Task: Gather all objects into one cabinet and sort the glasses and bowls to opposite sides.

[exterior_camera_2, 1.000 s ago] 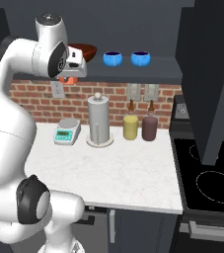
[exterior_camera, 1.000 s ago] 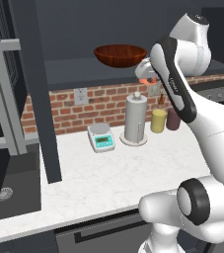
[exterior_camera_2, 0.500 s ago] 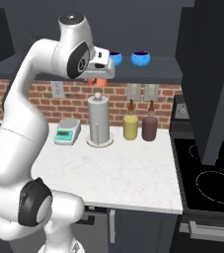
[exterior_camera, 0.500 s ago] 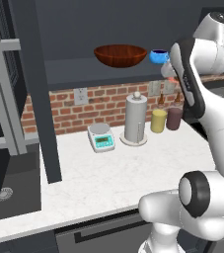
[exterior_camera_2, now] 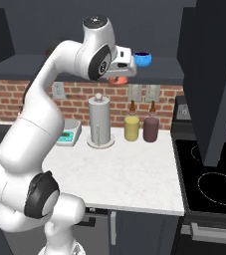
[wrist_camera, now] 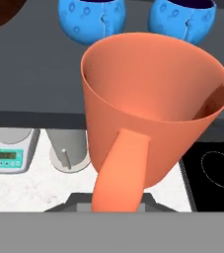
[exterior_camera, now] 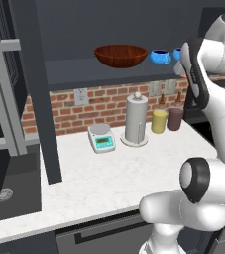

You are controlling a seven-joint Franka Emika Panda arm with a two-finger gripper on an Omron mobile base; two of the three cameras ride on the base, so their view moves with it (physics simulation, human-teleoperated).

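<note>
So the gripper (exterior_camera_2: 118, 79) is clamped on the orange mug (wrist_camera: 153, 113), apparently by the handle, which runs down to the bottom of the hand view; the fingertips themselves are hidden behind it. The mug is held in the air just in front of the cabinet shelf (exterior_camera: 79, 69), mouth towards the camera, and a bit of orange can be seen under the hand in the right base view.

Taking that shelf as the landmark: the two blue cups (wrist_camera: 91, 20) (wrist_camera: 182, 17) are parked side by side on it towards its right end, just past the mug's rim. The wooden bowl (exterior_camera: 121, 54) is sat on it further left, well apart from the cups. Below the shelf, on the counter (exterior_camera: 114, 173), a steel paper-towel cylinder (exterior_camera: 136, 121), a scale (exterior_camera: 101, 138) and the yellow and maroon canisters (exterior_camera: 159, 121) (exterior_camera: 175, 119) are lined up against the brick.

Sorting looks nearly done, since only the mug is off the shelf. What could go wrong, as a guess: the mug gets pushed in too low and its base is clipped on the shelf's front edge, or it's carried straight into the cups and one gets shoved along or tipped. A handle grip is also off-centre, so the mug could swing and be set down tilted.
</note>
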